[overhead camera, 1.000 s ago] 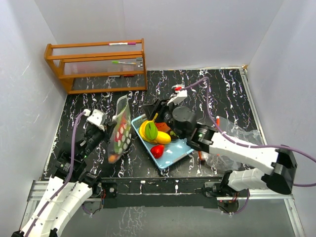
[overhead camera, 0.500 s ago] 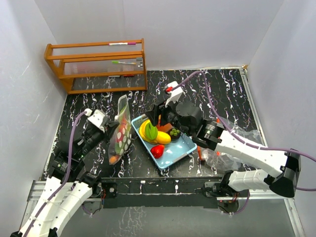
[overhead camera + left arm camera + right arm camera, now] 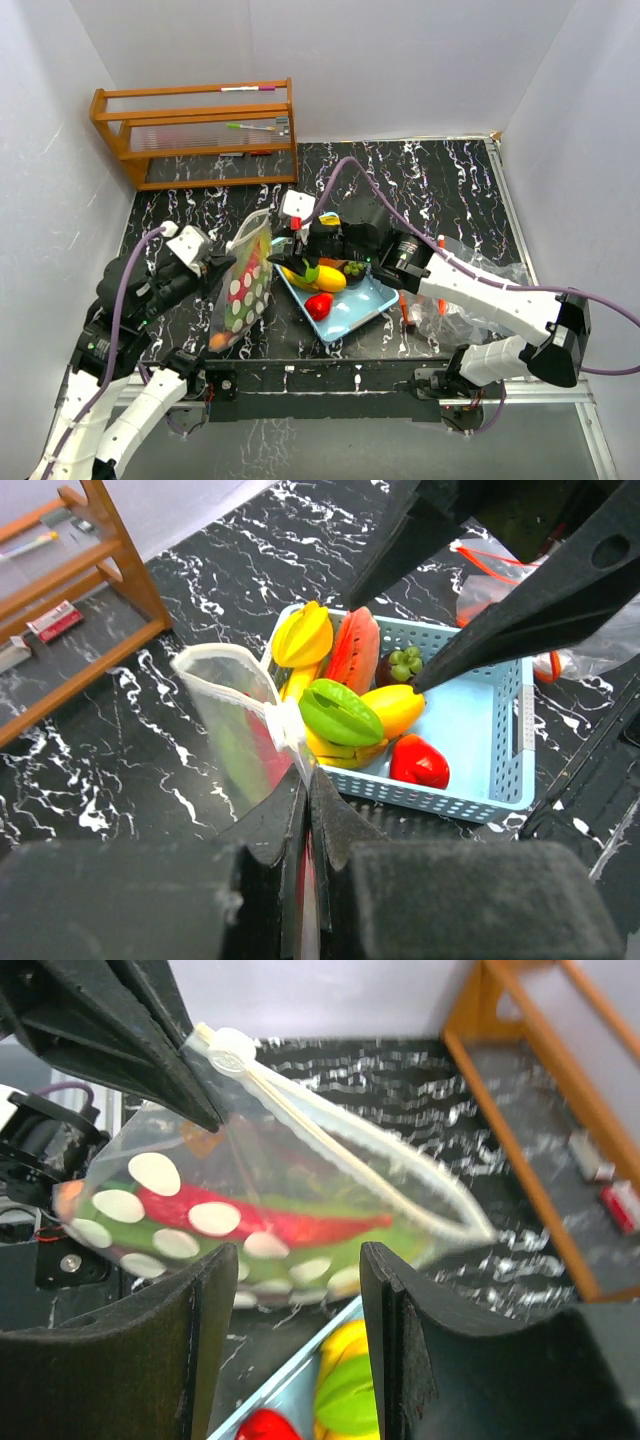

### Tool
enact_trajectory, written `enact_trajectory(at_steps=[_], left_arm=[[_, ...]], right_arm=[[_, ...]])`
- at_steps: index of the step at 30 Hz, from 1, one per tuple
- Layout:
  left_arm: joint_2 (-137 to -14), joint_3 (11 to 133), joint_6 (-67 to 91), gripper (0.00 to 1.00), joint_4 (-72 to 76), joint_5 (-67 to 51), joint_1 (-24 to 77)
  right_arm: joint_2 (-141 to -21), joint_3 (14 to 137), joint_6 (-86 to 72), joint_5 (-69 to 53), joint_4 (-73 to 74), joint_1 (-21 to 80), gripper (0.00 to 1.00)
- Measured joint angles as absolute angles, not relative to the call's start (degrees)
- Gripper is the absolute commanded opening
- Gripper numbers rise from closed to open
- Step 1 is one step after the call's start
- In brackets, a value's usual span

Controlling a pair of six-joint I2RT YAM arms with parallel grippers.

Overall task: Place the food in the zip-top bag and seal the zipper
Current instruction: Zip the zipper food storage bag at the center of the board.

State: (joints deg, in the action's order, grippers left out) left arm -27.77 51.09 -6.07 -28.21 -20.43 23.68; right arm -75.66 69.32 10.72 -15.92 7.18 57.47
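A clear zip-top bag with white dots hangs from my left gripper, which is shut on the bag's top edge near the zipper end. The bag's mouth is partly open, and a red chilli and green pieces lie inside. My right gripper is open and empty, between the bag's mouth and the basket, its jaws facing the bag. The light-blue basket holds a watermelon slice, yellow pieces, a green piece, a yellow mango and a red piece.
A wooden rack with pens stands at the back left. A second clear bag with an orange zipper lies right of the basket, under my right arm. White walls close in the black marbled table.
My right gripper has swung left from over the basket to the bag's mouth. My left gripper has lifted the bag a little, tilting it.
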Motion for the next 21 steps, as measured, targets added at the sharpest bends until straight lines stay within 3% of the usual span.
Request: enact_trajectory(at_steps=[8, 21], left_arm=[[-28.4, 60.82, -9.21, 0.0, -36.14, -20.21, 23.7], [-28.86, 61.04, -15.27, 0.0, -40.75, -28.86, 23.7]], right_arm=[[-75.75, 75.79, 22.06, -22.63, 7.51, 57.47, 0.54], [-78.54, 85.54, 29.87, -34.04, 13.93, 57.23, 0.56]])
